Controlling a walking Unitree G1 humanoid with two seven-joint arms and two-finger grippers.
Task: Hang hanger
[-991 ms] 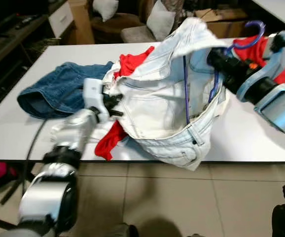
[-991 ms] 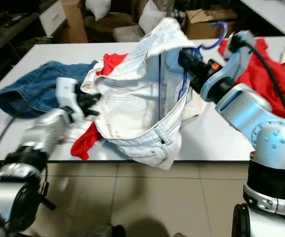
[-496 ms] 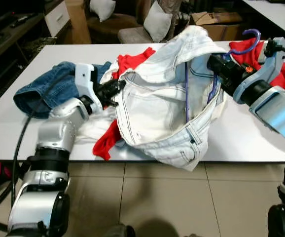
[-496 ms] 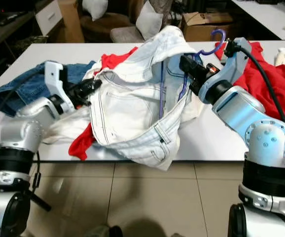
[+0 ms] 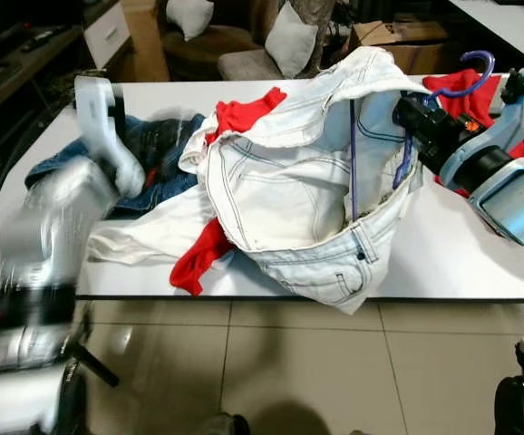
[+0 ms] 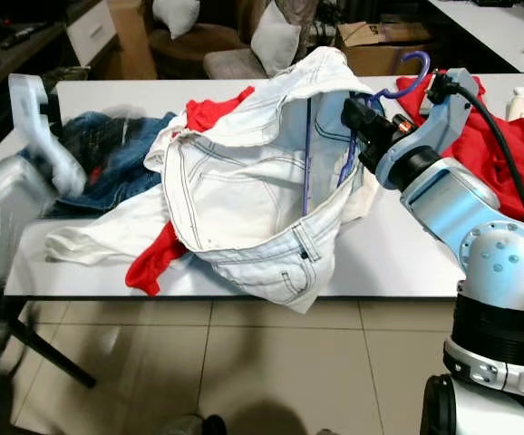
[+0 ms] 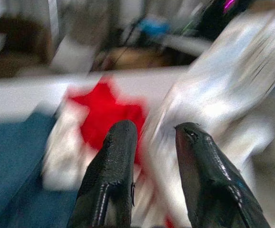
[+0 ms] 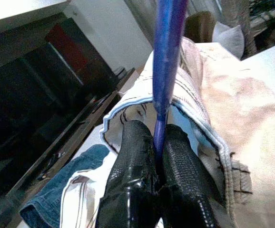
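A blue plastic hanger [image 5: 468, 75] sticks up out of a pair of pale white jeans [image 5: 289, 181] heaped on the white table [image 5: 452, 245]. Its hook shows above the waistband and one arm runs down inside the jeans. My right gripper [image 5: 407, 111] reaches into the waistband from the right. In the right wrist view this gripper [image 8: 155, 130] is shut on the hanger's blue bar [image 8: 168, 42]. My left arm [image 5: 63, 195] is blurred at the table's left end, away from the jeans. My left gripper [image 7: 154, 130] is open with nothing between its fingers.
A red garment [image 5: 242, 113] lies under the jeans, and blue denim [image 5: 158, 159] and a white cloth [image 5: 144, 237] lie to their left. More red cloth [image 6: 507, 136] covers the table's right end. Cushioned chairs [image 5: 289, 45] and a cardboard box [image 5: 398, 36] stand behind the table.
My left gripper has let go of the jeans' waistband and the arm has swung back to the left. The right gripper still holds the hanger in the jeans.
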